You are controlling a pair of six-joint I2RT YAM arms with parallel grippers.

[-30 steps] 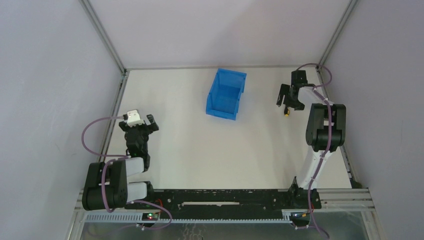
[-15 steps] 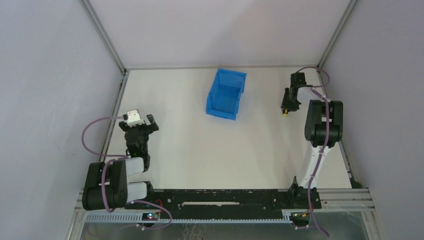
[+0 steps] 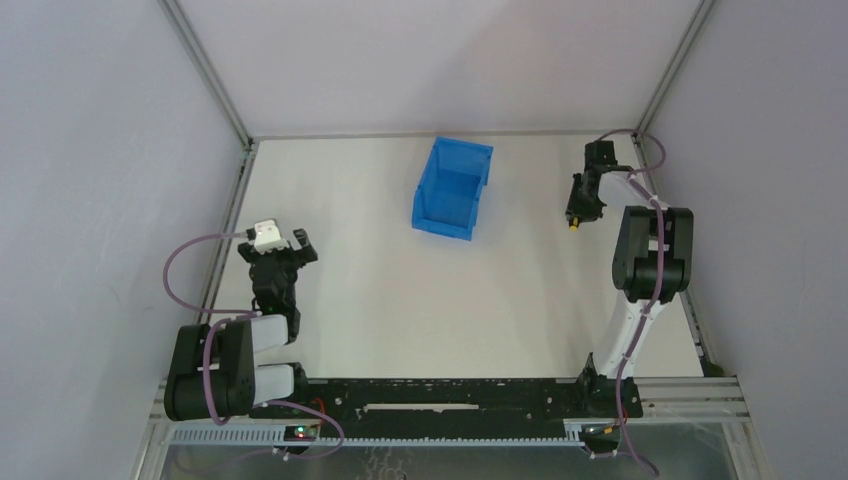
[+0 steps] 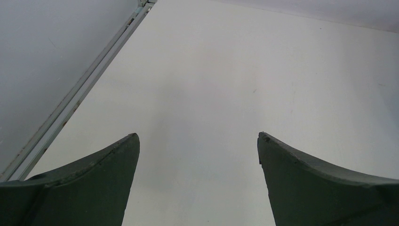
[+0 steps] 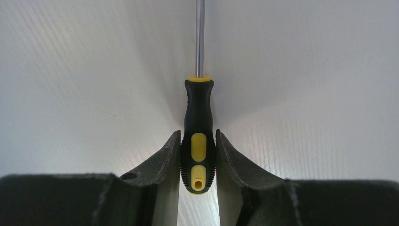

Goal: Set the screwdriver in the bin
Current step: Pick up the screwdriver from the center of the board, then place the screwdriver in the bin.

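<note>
The screwdriver [image 5: 198, 117] has a black handle with yellow inserts and a thin metal shaft pointing away from the camera. My right gripper [image 5: 198, 136] is shut on the rear of its handle, both fingers pressed against the ribbed sides. In the top view that gripper [image 3: 576, 208] is at the far right of the table, with the screwdriver's yellow end [image 3: 573, 225] peeking out below it. The blue bin [image 3: 452, 188] stands at the table's far middle, well left of the right gripper. My left gripper [image 4: 198, 139] is open over bare table, near the left edge [image 3: 291, 248].
Grey walls enclose the white table [image 3: 400, 290] on three sides, with aluminium rails [image 3: 228, 230] along its left and right edges. The right arm's upper link [image 3: 650, 250] stands close to the right wall. A black rail [image 3: 440, 395] runs along the near edge.
The right gripper has closed from wide open onto the screwdriver's handle. The left arm and the bin have not moved.
</note>
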